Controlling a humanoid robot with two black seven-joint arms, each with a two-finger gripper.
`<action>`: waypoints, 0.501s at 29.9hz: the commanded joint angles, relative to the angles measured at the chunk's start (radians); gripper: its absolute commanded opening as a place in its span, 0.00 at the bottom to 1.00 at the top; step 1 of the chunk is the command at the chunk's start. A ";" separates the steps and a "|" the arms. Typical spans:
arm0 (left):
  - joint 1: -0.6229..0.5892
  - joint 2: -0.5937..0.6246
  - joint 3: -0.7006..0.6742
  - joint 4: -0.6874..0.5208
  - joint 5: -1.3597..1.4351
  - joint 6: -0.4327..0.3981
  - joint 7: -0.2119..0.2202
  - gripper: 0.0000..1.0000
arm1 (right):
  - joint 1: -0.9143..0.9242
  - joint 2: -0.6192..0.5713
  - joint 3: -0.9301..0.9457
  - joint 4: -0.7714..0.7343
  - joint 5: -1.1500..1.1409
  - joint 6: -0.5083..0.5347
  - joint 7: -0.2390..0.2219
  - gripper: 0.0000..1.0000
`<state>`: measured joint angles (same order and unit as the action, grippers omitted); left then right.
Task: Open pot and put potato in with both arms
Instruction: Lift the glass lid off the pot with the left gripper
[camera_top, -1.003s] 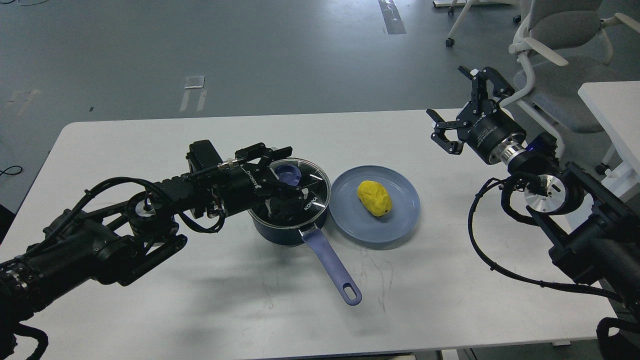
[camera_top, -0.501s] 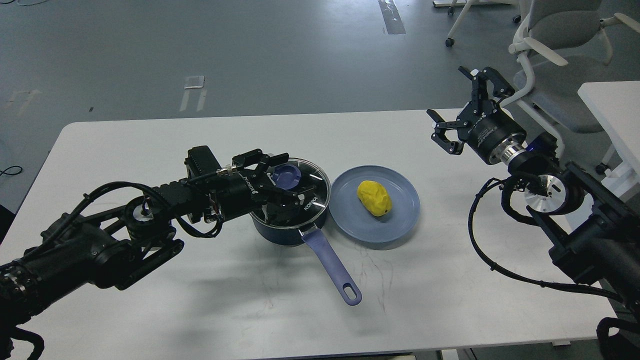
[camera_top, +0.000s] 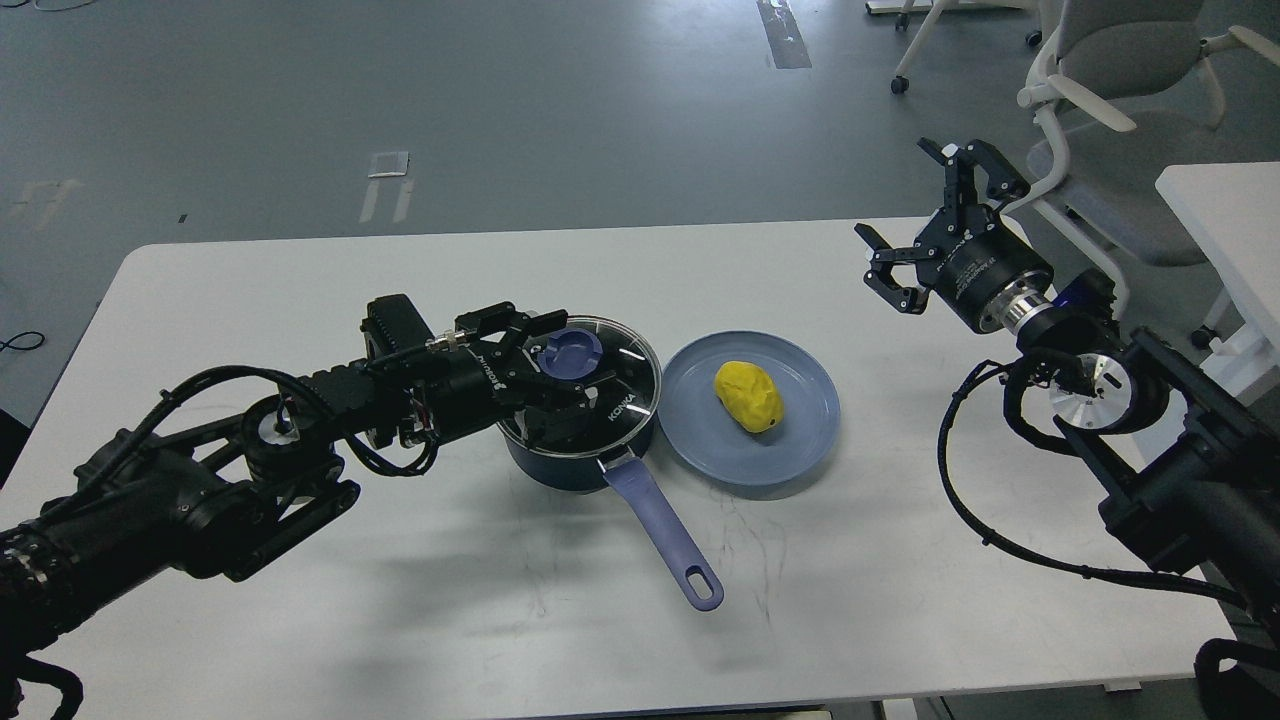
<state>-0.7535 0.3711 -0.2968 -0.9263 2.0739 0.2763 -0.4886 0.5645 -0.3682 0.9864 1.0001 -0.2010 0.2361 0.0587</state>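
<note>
Item: my left jaws (camera_top: 555, 365), apart, are lowering and closing on the lid knob (camera_top: 570, 350), ungrasped; the lid is staying on the pot (camera_top: 585, 445). Potato (camera_top: 748, 395) is resting on the plate (camera_top: 700, 440) beside it (untouched). Right jaws (camera_top: 925, 235) are hanging apart above the bench (camera_top: 400, 600).

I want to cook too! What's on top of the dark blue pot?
A clear glass lid with a blue knob covers the pot. The left end effector reaches over the knob. Its fingers hide part of the lid, and the pot's inside looks dark.
</note>
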 joint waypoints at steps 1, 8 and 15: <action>-0.001 0.002 0.012 0.001 0.000 0.000 0.000 0.77 | 0.000 0.000 0.000 0.000 0.000 -0.003 0.000 1.00; 0.000 0.003 0.013 0.004 -0.002 -0.003 0.000 0.49 | 0.000 0.000 0.000 -0.001 0.000 -0.003 0.000 1.00; -0.004 0.006 0.013 0.006 -0.024 -0.002 0.000 0.41 | 0.000 0.000 -0.002 -0.001 0.000 -0.003 0.000 1.00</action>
<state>-0.7544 0.3749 -0.2831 -0.9181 2.0669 0.2740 -0.4890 0.5642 -0.3682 0.9857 0.9987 -0.2010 0.2332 0.0586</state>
